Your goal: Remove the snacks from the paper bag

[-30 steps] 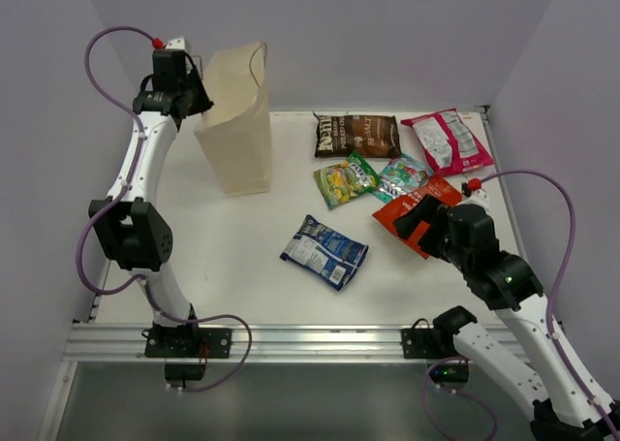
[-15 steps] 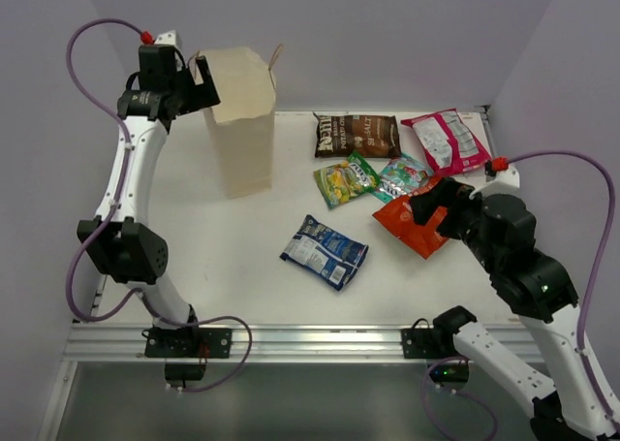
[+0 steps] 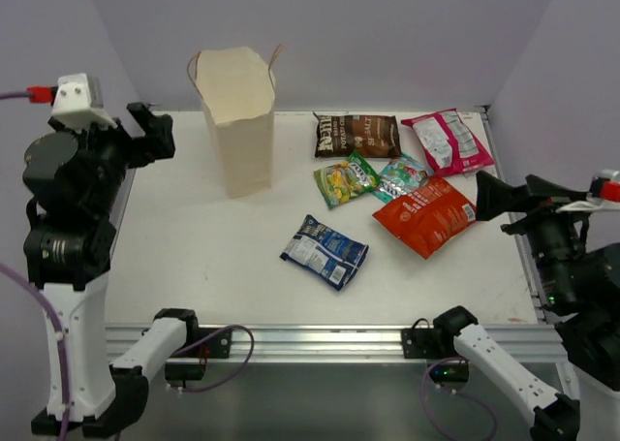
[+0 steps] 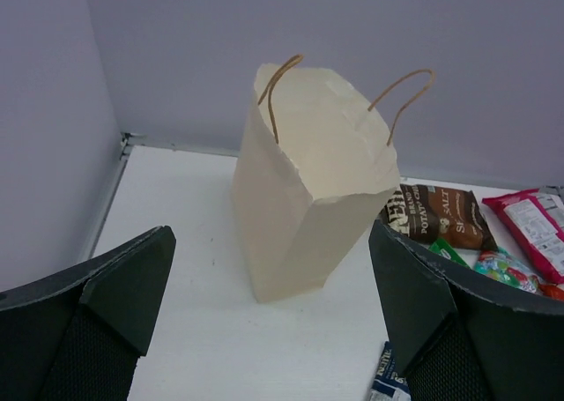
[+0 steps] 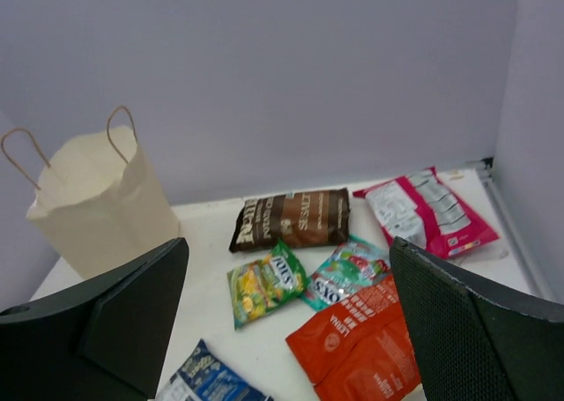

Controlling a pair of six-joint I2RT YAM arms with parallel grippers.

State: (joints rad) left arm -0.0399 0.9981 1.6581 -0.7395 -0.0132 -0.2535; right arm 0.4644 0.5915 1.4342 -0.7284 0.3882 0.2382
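Left fingers (image 4: pixel 123 282) now off paper bag (image 4: pixel 308 207)

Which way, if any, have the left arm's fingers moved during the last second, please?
Yes. The left fingers have left the tall cream paper bag and drawn back leftward, to the left edge of the white table.

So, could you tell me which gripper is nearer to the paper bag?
Left. The left gripper hangs open just left of the paper bag, apart from it; the right gripper is across the table at its right edge, beyond the orange packet.
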